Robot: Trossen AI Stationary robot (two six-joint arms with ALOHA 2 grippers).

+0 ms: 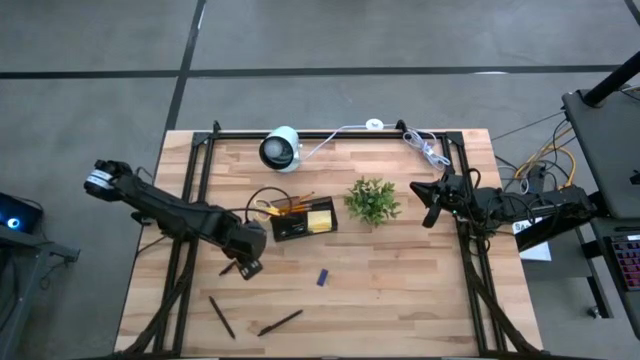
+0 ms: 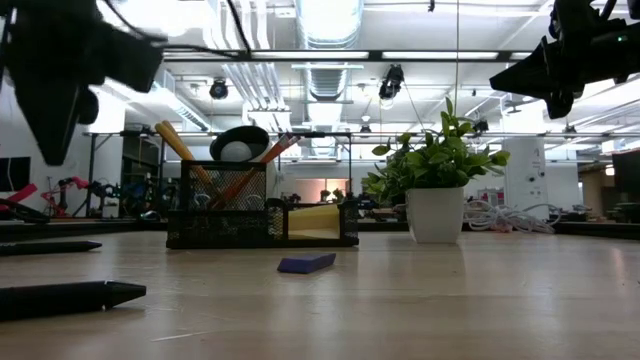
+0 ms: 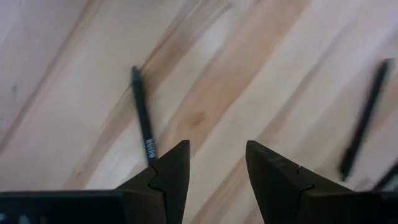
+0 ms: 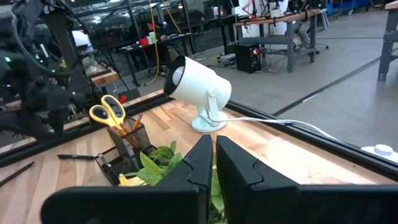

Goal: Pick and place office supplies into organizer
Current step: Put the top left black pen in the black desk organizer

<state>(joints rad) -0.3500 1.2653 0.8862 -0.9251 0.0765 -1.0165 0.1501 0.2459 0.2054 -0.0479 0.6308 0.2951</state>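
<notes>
The left gripper (image 1: 250, 267) is held low over the desk (image 1: 400, 290) with its fingers spread and nothing between them, apparently so that one of the black pens (image 3: 143, 119) lying loose beneath it can be straddled. The organizer (image 1: 303, 222) stands near the desk's middle, already stocked with scissors (image 4: 107, 112), pencils (image 2: 178, 142) and a yellow pad (image 1: 321, 220). A blue piece (image 1: 322, 277) lies loose. The right gripper (image 1: 432, 203), pressed together, is parked beside the plant (image 1: 373, 200).
</notes>
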